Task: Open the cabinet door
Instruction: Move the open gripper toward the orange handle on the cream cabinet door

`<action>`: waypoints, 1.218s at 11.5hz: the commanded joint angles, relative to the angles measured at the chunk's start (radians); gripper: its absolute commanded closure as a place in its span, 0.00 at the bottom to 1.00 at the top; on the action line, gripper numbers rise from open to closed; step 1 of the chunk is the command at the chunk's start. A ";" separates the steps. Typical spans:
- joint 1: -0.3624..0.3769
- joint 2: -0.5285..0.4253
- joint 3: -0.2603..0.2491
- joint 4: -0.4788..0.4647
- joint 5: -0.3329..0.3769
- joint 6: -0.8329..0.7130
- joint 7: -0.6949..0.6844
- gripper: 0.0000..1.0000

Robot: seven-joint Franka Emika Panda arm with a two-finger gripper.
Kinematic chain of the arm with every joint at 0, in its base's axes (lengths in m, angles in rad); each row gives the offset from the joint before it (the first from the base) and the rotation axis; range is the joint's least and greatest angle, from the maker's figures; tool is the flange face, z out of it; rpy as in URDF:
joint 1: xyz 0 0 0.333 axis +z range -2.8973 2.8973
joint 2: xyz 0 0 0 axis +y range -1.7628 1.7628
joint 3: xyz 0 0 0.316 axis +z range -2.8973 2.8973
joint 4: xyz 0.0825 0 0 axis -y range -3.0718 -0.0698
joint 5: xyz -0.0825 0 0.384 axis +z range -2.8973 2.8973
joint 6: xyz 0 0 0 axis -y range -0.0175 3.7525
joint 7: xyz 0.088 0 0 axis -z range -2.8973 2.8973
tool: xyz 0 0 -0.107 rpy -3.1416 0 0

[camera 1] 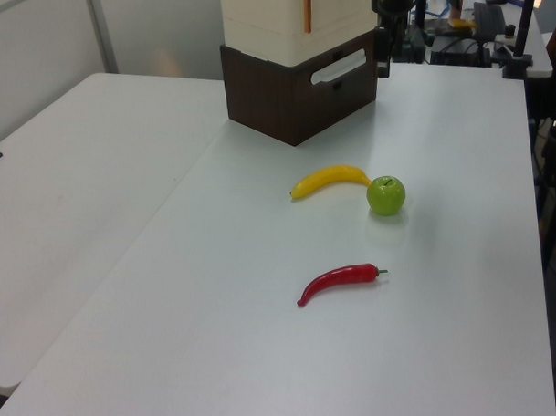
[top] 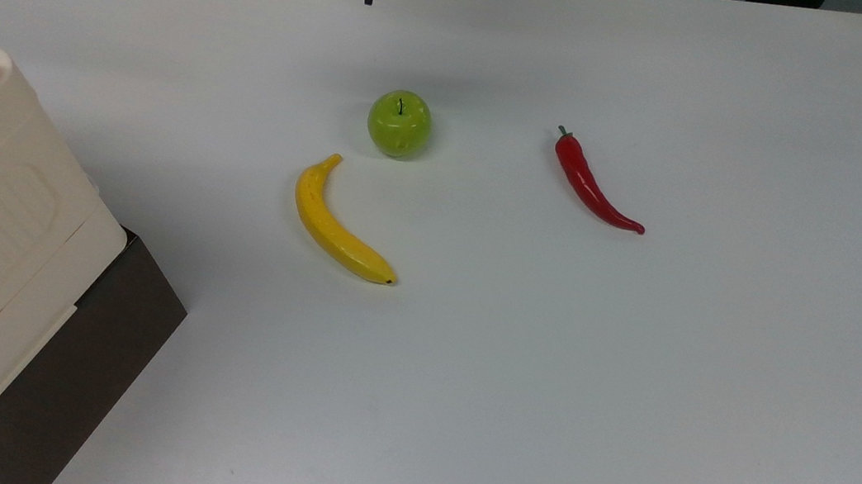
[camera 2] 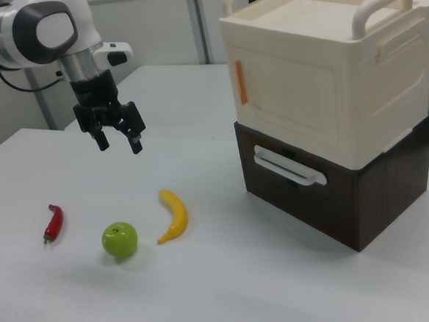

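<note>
The big cream cabinet (camera 2: 326,72) is sitting on top of a dark brown box (camera 2: 342,196) on the white table (top: 629,385). The cabinet door (camera 2: 287,93) is lying flat against the front of the cabinet, all closed up. It has a little orange strip (camera 2: 241,82) on the edge that is on the right view's left. The brown box under the cabinet is wearing a pale handle (camera 2: 288,165) on its front.

The robot's claw (camera 2: 117,140) is hanging in the air well away from the cabinet, over on the right view's left. Its two black fingers (camera 2: 101,138) are standing wide apart, and it is holding nothing at all.

Three play foods are lying on the table, apart from the cabinet. The yellow banana (camera 2: 173,215) is the one nearest the cabinet. The green apple (camera 2: 120,240) is sitting just beside the banana, on the side away from the cabinet. The red chili pepper (camera 2: 52,222) is lying farthest from the cabinet. The claw is floating above the table, higher up than the fruit and not touching any of it.
</note>
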 commanded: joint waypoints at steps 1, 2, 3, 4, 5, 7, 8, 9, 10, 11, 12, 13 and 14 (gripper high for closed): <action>0.019 -0.007 -0.018 -0.008 0.010 -0.019 0.010 0.00; 0.019 -0.007 -0.018 -0.008 0.010 -0.017 0.010 0.00; 0.019 -0.004 -0.018 -0.008 0.010 -0.017 0.010 0.00; 0.019 -0.003 -0.018 -0.008 0.010 -0.016 0.010 0.00; 0.019 0.000 -0.018 -0.006 0.011 -0.013 0.012 0.00; 0.016 0.013 -0.019 0.001 0.035 -0.008 0.016 0.00; 0.010 0.014 -0.024 0.020 0.043 0.012 0.029 0.00; -0.005 0.019 -0.027 0.028 0.052 0.030 0.032 0.00; -0.027 0.039 -0.028 0.047 0.060 0.045 0.033 0.00; -0.054 0.068 -0.028 0.087 0.060 0.056 0.055 0.00; -0.076 0.103 -0.028 0.134 0.057 0.059 0.070 0.00; -0.102 0.135 -0.030 0.184 0.057 0.078 0.088 0.00; -0.134 0.155 -0.030 0.207 0.056 0.129 0.096 0.00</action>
